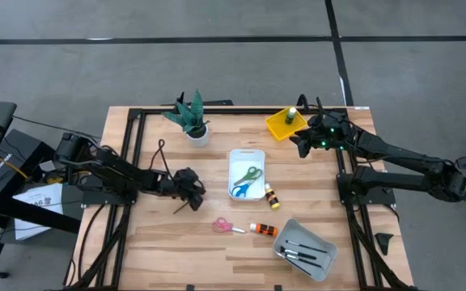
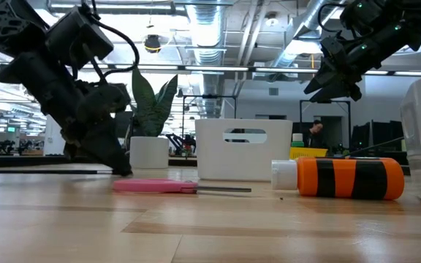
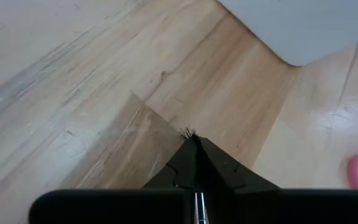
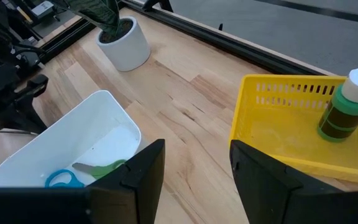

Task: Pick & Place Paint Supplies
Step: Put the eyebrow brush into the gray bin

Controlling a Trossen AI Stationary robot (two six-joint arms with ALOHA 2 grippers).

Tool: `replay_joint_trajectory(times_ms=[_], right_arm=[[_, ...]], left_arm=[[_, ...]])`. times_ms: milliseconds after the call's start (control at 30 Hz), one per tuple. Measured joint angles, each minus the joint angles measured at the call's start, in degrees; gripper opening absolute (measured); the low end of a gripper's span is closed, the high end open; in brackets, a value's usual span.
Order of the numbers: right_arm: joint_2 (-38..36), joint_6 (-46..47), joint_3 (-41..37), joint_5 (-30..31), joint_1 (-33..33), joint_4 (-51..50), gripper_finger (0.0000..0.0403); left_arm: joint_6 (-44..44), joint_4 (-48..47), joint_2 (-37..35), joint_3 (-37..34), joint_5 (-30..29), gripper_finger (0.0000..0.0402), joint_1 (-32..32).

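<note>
While grey tray (image 1: pixel 307 250) holds brushes (image 1: pixel 301 253), yellow tray (image 1: pixel 282 126) has grn bottle (image 1: pixel 291 115).

Grey floor (image 1: pixel 217 73), exposed ceiling ducts (image 2: pixel 218 29)

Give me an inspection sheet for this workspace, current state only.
Surface: wooden table, bare boards in front.
Job's things: green and blue scissors in white tray; brushes in grey tray; green bottle in yellow tray; pink scissors, orange bottle, yellow bottle loose on table.
Clutter: potted plant.
Grippers: left gripper shut on a brush at the tabletop; right gripper open, above the table between the yellow and white trays.
Cables: black cables at left edge.
Surroundings: a person far behind.
</note>
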Motion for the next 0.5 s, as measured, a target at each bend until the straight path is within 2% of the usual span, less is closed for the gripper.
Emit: replay_joint_trajectory(times_ms=[167,500], right_arm=[[0.0,-0.64,0.0,0.0,0.0,0.0,0.0177],[0.0,-1.07,-0.02,0.0,-0.07,0.02,0.0177]], left_arm=[[0.15,0.17,-4.11,-0.06,-0.1,0.0,0.02],[2.37,0.87,-10.16,0.08,4.09,0.0001,0.06]])
